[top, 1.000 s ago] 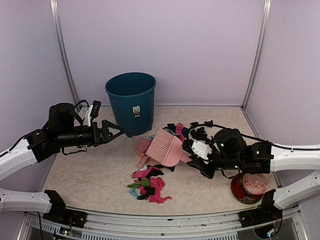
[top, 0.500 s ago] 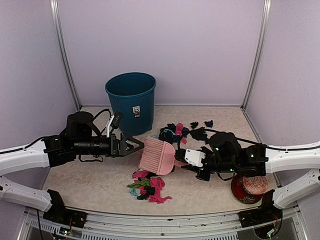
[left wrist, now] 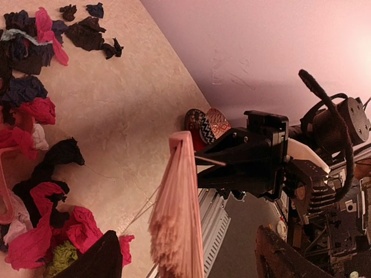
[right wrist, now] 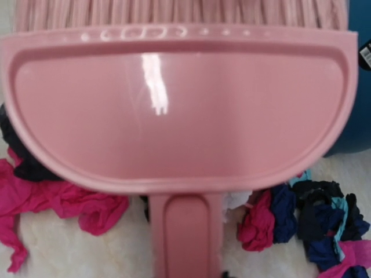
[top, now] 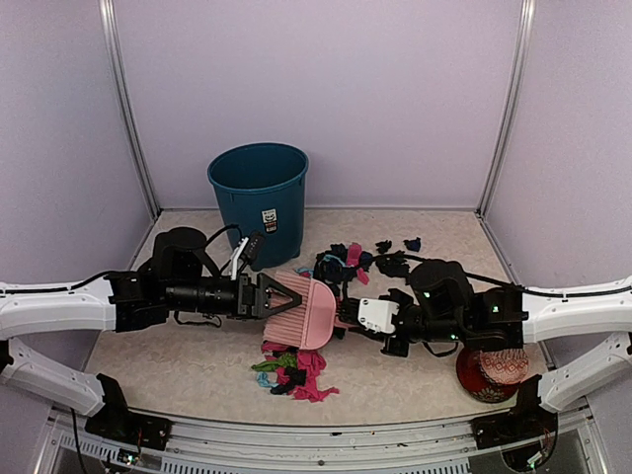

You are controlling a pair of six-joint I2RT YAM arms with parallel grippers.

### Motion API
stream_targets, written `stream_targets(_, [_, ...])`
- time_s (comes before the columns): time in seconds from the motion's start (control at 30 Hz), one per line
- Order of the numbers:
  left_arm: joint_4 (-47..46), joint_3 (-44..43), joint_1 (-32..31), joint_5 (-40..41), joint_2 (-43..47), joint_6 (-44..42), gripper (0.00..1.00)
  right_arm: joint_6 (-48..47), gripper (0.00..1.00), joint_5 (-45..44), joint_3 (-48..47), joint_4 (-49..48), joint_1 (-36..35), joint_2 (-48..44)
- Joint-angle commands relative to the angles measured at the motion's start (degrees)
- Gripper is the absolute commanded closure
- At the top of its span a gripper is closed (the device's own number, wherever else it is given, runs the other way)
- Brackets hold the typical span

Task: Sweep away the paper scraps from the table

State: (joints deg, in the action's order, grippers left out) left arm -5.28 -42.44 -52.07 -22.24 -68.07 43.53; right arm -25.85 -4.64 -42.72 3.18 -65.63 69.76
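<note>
The paper scraps lie in two heaps on the table (top: 188, 346): one near the front (top: 294, 370) and one further back (top: 346, 259), with loose black bits (top: 395, 263) beside it. My right gripper (top: 348, 318) is shut on the handle (right wrist: 185, 231) of the pink brush (top: 321, 321), which is held up off the table. My left gripper (top: 296, 296) is open, one jaw on each side of the brush bristles (left wrist: 177, 220). Scraps also show in the left wrist view (left wrist: 40, 110) and under the brush (right wrist: 52, 197).
A teal bin (top: 259, 197) stands at the back left, just behind my left arm. A red patterned ball (top: 494, 370) sits at the front right beside my right arm. Lilac walls close in the back and both sides.
My left arm has reached right, from beside the bin to the brush, jaws open. My right gripper has moved the brush left and turned it.
</note>
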Motion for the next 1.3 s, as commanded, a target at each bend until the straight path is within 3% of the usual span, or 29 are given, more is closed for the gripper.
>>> stream_targets(0.0, [-2.52,0.0,-0.48,-1.83,-1.17,-0.32,0.3,-0.02,1.0,0.48,-2.27,-1.77,-0.82,-0.35])
stream_targets(0.3, [-0.63,-1.56,-0.48,-2.13,-2.52,-1.08,0.6,-0.25,1.0,-2.27,-2.28,-2.02,-1.13,-0.61])
stream_targets(0.5, [-1.9,-1.84,-0.48,-4.18,-3.04,-0.82,1.0,-0.28,1.0,-4.49,-2.24,-2.84,-1.61,0.11])
stream_targets(0.73, [-3.08,-1.66,-0.42,-4.85,-2.33,-0.29,1.0,0.84,1.0,-5.39,-1.19,-4.12,-1.7,-1.17])
stream_targets(0.8, [-2.99,-1.66,-0.39,-4.91,-2.39,-0.33,1.0,1.51,0.91,-6.02,-1.06,-3.8,-1.7,-1.94])
stream_targets(1.03, [-2.63,-1.31,0.57,-3.48,-1.12,-0.57,1.0,7.0,0.22,-11.3,1.58,-1.64,-1.36,-7.92])
stream_targets(1.1, [-2.55,-0.84,1.02,-2.56,-0.49,-1.0,1.0,9.56,0.12,-10.52,3.08,-1.25,-0.48,-10.21])
stream_targets(1.27, [-2.96,0.75,2.72,-1.42,0.79,-2.59,1.0,18.8,0.04,-6.46,5.23,-0.85,4.19,-14.47])
